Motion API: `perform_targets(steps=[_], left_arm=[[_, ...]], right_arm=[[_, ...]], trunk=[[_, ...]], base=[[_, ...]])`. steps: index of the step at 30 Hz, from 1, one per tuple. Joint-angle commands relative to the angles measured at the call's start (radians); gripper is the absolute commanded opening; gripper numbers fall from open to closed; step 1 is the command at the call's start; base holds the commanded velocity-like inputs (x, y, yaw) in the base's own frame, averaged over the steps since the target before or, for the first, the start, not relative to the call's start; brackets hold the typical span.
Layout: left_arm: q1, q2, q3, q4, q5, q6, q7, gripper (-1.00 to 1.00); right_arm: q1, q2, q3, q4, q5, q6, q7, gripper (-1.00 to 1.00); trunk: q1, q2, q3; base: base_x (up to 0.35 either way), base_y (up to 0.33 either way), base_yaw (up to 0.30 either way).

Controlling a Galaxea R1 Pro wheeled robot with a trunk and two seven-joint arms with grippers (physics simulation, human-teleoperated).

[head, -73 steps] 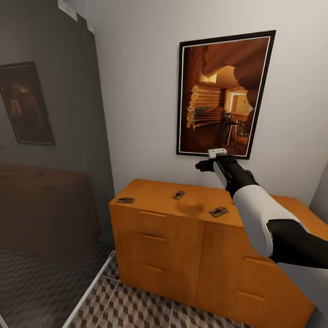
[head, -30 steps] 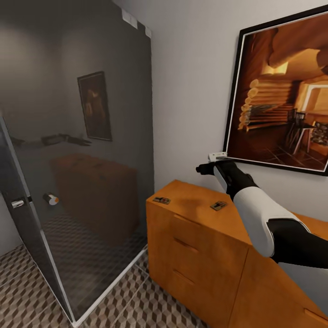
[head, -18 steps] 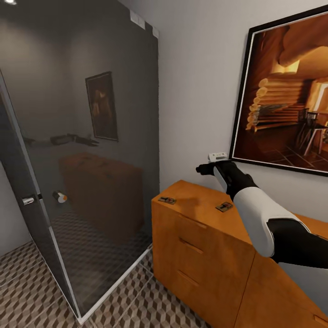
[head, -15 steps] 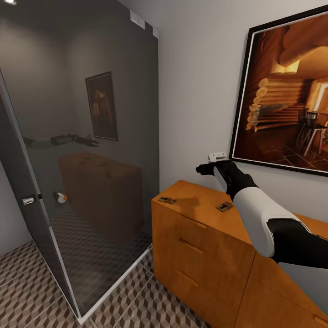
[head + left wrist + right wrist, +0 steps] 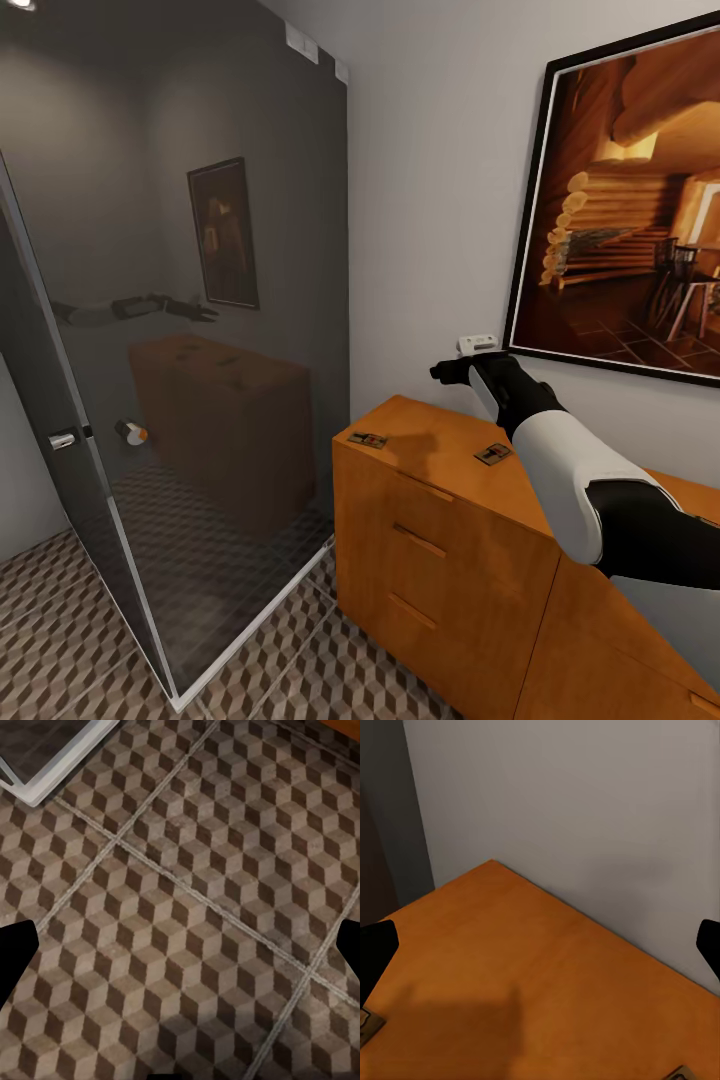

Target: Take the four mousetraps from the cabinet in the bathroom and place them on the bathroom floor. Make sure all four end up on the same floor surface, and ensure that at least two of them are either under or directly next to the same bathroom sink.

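Note:
The orange-brown cabinet stands against the wall at the right of the head view. Two mousetraps lie on its top, one near the left corner and one beside my right forearm. My right gripper hovers above the cabinet top, open and empty; corners of two mousetraps peek in at the right wrist view's edge. My left gripper is open over the cube-patterned bathroom floor, holding nothing. The sink is out of view.
A dark glass shower enclosure with a metal door handle fills the left of the head view, its white base near my left gripper. A framed cabin picture hangs above the cabinet. Tiled floor lies in front.
The head view has swung left since the earliest frame, bringing the shower enclosure in and pushing the cabinet right. Over the last half second nothing has moved.

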Motion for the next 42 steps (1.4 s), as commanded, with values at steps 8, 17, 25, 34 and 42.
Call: perform_targets(steps=[8, 17, 25, 34, 42], left_arm=[[-0.001, 0.0, 0.0, 0.001, -0.001, -0.003, 0.001, 1.0], [-0.001, 0.0, 0.0, 0.001, -0.001, -0.003, 0.001, 1.0], [-0.001, 0.0, 0.0, 0.001, -0.001, -0.003, 0.001, 1.0], [-0.001, 0.0, 0.0, 0.001, -0.001, -0.003, 0.001, 1.0], [-0.001, 0.0, 0.0, 0.001, -0.001, -0.004, 0.001, 1.0]], right_arm=[[0.0, 0.0, 0.0, -0.001, 0.01, 0.006, 0.004, 1.0], [0.0, 0.0, 0.001, 0.0, 0.009, 0.006, 0.004, 1.0], [0.0, 0.0, 0.0, 0.009, 0.01, -0.009, 0.004, 1.0], [0.0, 0.0, 0.0, 0.028, 0.01, -0.018, 0.004, 1.0], [0.0, 0.001, 0.002, 0.042, 0.009, -0.019, 0.007, 1.0]], trunk=[[0.0, -0.001, -0.001], [0.0, -0.001, -0.001], [0.0, -0.001, -0.001], [0.0, -0.001, -0.001], [0.0, -0.001, -0.001]], base=[[0.0, 0.0, 0.0], [0.0, 0.0, 0.0], [0.0, 0.0, 0.0], [0.0, 0.0, 0.0], [0.0, 0.0, 0.0]])
